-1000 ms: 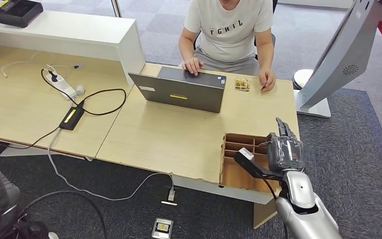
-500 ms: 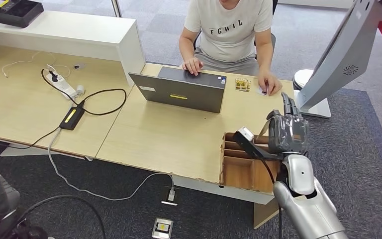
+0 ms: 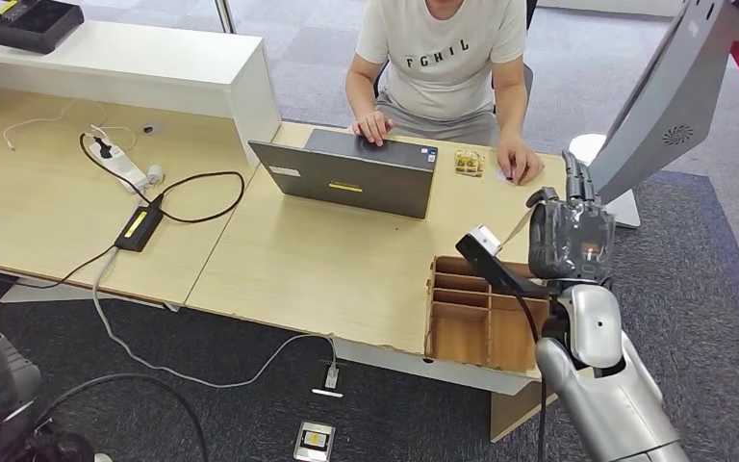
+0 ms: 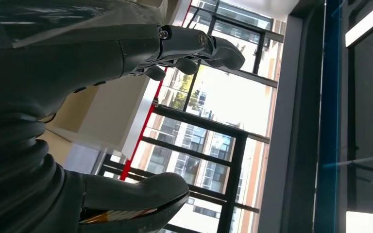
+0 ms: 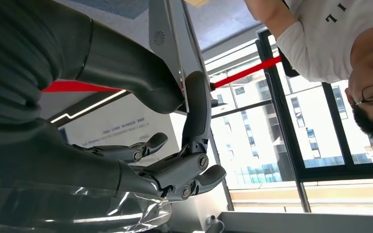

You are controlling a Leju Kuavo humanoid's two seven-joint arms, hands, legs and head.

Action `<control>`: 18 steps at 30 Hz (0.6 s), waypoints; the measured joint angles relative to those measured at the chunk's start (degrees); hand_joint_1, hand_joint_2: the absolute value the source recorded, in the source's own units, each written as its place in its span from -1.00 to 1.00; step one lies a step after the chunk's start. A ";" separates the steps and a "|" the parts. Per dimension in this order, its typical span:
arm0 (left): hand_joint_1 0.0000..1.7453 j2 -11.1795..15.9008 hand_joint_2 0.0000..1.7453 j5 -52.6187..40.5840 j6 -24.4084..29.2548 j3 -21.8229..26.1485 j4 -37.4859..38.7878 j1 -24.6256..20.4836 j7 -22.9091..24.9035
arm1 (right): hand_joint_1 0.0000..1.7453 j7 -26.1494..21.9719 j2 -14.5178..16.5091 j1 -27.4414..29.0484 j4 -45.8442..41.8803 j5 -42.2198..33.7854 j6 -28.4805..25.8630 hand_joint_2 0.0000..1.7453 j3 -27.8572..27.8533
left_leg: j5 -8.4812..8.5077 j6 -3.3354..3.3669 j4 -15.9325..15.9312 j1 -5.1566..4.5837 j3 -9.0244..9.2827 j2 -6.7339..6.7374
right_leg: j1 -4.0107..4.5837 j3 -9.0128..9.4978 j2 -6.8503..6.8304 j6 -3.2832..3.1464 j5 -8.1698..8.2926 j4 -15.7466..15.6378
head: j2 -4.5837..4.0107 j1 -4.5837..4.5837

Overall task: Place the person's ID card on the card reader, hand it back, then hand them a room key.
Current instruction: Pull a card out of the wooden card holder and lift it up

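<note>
Grey carpet surrounds a pale wooden bench point(image 3: 327, 260), and beyond its far edge a person point(image 3: 443, 58) in a white T-shirt sits at 12 o'clock. An open laptop point(image 3: 351, 173) stands before them, one of their hands on it, the other resting on a small white card point(image 3: 508, 177) on the bench at about 1 o'clock, just beside a little yellowish object point(image 3: 469, 162). Whether that card is the ID I cannot tell. A brown divided box point(image 3: 471, 313) sits at the bench's near right corner. Above it, at 3 o'clock, the right hand point(image 3: 570, 231) is raised, its thumb and finger pinching a thin flat card, pointing toward the person's card hand but well short of it. At 9 o'clock lie a power strip point(image 3: 120, 164) and a black adapter point(image 3: 139, 227) with cables. The left hand point(image 4: 126, 53) shows against tall windows, fingers point(image 4: 213, 46) spread from the thumb, nothing between them.
</note>
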 joint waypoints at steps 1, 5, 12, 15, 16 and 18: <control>-1.00 0.01 1.00 0.20 0.27 -0.01 0.06 -0.29 0.00 | 1.00 -0.05 0.05 -0.48 0.00 0.05 0.01 1.00 0.01 | 0.01 0.00 0.00 0.00 -0.01 0.00 | 0.00 0.00 0.00 0.00 0.01 0.00 | 0.00 0.01; -1.00 0.13 1.00 0.55 1.92 -0.17 0.40 -1.41 0.00 | 1.00 -0.28 0.75 -3.53 1.10 0.66 -0.06 1.00 0.16 | 0.02 0.00 0.00 0.00 -0.02 0.01 | 0.00 -0.01 0.01 0.00 0.03 0.00 | 0.00 0.00; -1.00 0.78 1.00 0.90 6.08 -0.85 0.61 -1.88 0.00 | 1.00 0.36 2.44 -7.72 4.48 2.38 -0.27 1.00 0.75 | 0.04 0.00 0.00 0.00 -0.04 0.00 | 0.00 -0.02 0.01 0.00 0.04 0.01 | 0.00 0.01; -1.00 1.56 1.00 0.79 9.60 -1.92 0.59 -1.90 0.00 | 1.00 0.96 3.72 -10.55 7.40 3.95 -0.23 1.00 1.04 | 0.05 0.00 0.00 0.00 -0.06 0.00 | 0.00 -0.03 0.00 0.00 0.04 0.01 | 0.00 0.01; -1.00 1.89 1.00 0.69 10.82 -2.33 0.54 -1.91 0.00 | 1.00 1.17 4.23 -11.49 8.38 4.64 -0.02 1.00 1.16 | 0.05 -0.01 0.00 0.01 -0.06 0.00 | 0.00 -0.03 0.00 0.00 0.04 0.02 | 0.00 0.01; -1.00 2.59 1.00 0.48 12.82 -3.15 0.38 -1.96 0.00 | 1.00 1.52 5.25 -13.23 10.20 6.16 0.70 1.00 1.48 | 0.06 -0.01 0.00 0.01 -0.06 -0.01 | 0.00 -0.03 0.00 0.00 0.04 0.02 | 0.00 0.01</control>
